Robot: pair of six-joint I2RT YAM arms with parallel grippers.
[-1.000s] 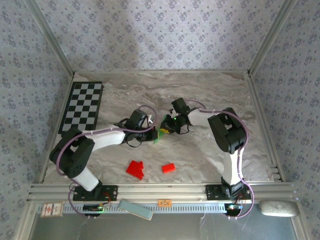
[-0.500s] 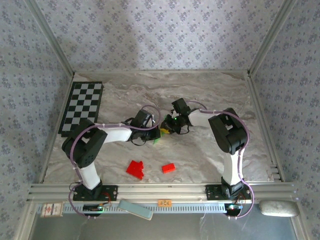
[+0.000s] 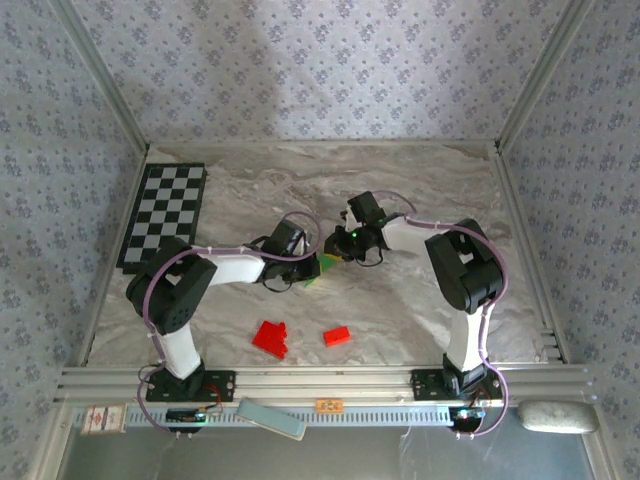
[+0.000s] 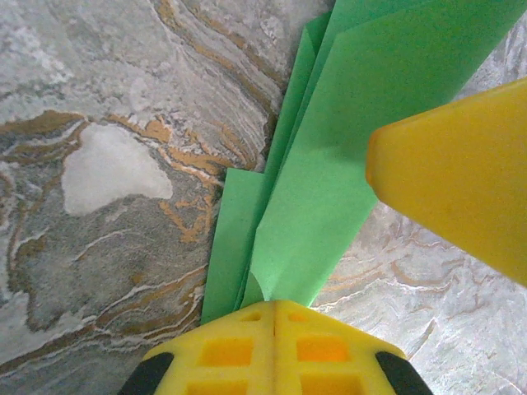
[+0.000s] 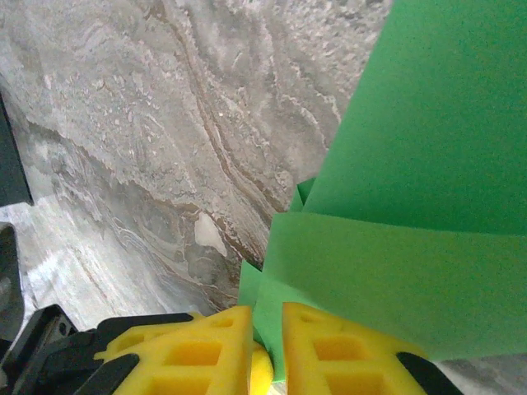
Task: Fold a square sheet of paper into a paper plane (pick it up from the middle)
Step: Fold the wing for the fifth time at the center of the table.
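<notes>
- Pinching one end of the sheet of paper, the left gripper is sitting with its jaws fully closed on the green layers.
- The sheet is sitting mid table, spanning between both grippers. It is showing long creases and overlapping flaps, so the early folds are looking done.
- The right gripper is sitting at the other end, its jaws partly open with paper running between them.
- Progress is looking roughly halfway: no clean dart is showing, so wing folds and final shaping are likely remaining.
</notes>
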